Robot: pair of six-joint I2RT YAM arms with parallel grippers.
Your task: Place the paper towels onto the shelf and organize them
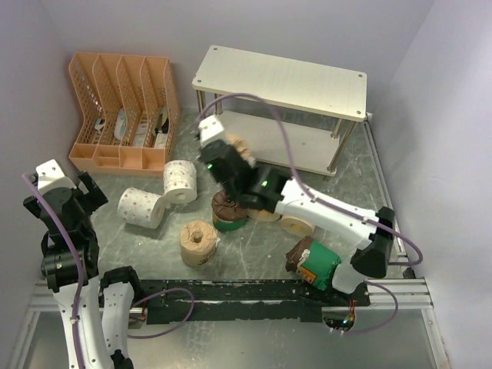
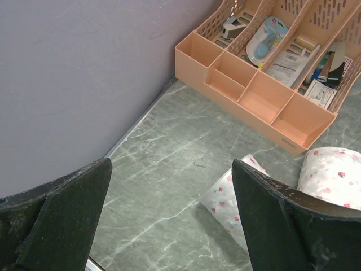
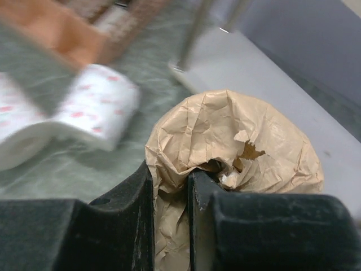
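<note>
A grey-green marbled tabletop (image 1: 254, 254) is seen, closed in by pale lilac walls (image 1: 115, 27). An orange file organizer (image 1: 123, 108) is set in the far left corner. The two-tier shelf (image 1: 280, 81) is stood at the far right.

Loose rolls are spread over the middle of the table. A white printed roll (image 1: 141, 207) is laid beside a second white roll (image 1: 181, 182). An upright tan roll (image 1: 198, 244) is placed nearer the arms. A green-banded roll (image 1: 229, 211) is partly covered by the right arm, and another green-banded roll (image 1: 319, 265) is lying by that arm's base.

A held tan roll (image 3: 242, 141) is gripped by the right gripper (image 3: 169, 172). Its fingers (image 3: 132, 220) are drawn almost together, with only a fold of the crumpled brown wrapper pinched between them. The bulk of the roll is carried beyond the fingertips. From above, it is seen in front of the left end of the shelf's lower board. It is held well clear of the table.

The left gripper (image 2: 170, 165) is kept by the left wall with its fingers spread wide and nothing between them.
</note>
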